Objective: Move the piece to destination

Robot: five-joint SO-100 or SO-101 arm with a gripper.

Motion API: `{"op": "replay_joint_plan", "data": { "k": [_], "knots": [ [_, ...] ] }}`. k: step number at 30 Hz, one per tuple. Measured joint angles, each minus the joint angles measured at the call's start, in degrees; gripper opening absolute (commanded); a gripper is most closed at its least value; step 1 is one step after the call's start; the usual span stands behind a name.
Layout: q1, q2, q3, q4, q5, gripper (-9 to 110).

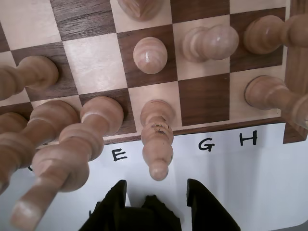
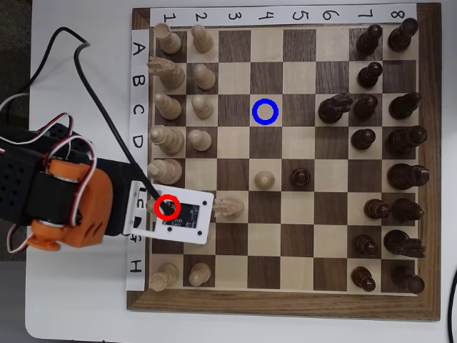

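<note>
— Pale cream wood, slim, with a rounded tip: is that the bishop (image 1: 157,139) in the wrist view?

— Yes. It stands upright on a light square in the board's edge row, straight ahead of the gripper (image 1: 156,192). Its tip points toward the gap between the two black fingers.

— Do the fingers touch it?

— No. The jaws stand spread, with nothing between them, and the bishop's tip sits just beyond them.

— And from overhead?

— The arm's white camera plate covers that square, and a red ring (image 2: 167,207) is drawn over the plate. The bishop itself I cannot make out there. The blue ring (image 2: 265,112) marks a light square in row C, column 4, well apart from the gripper.

— What surrounds the bishop?

— In the wrist view a pale pawn (image 1: 150,55) stands on a dark square one row further in. Tall pale pieces lean in from the left, the nearest (image 1: 84,139) just beside the bishop. Letters E, G and H (image 1: 248,139) run along the white label strip below the chessboard (image 1: 202,98) edge.

— The far side?

— Dark brown pieces (image 2: 403,139) fill the right columns overhead; one dark pawn (image 2: 300,176) stands near a pale pawn (image 2: 265,179) mid-board.
</note>
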Motion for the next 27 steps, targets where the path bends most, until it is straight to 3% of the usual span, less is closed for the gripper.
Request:
{"op": "replay_joint_plan", "data": {
  "k": [27],
  "knots": [
    [0.97,-1.76,8.35,-12.13,-2.2,17]
  ]
}}
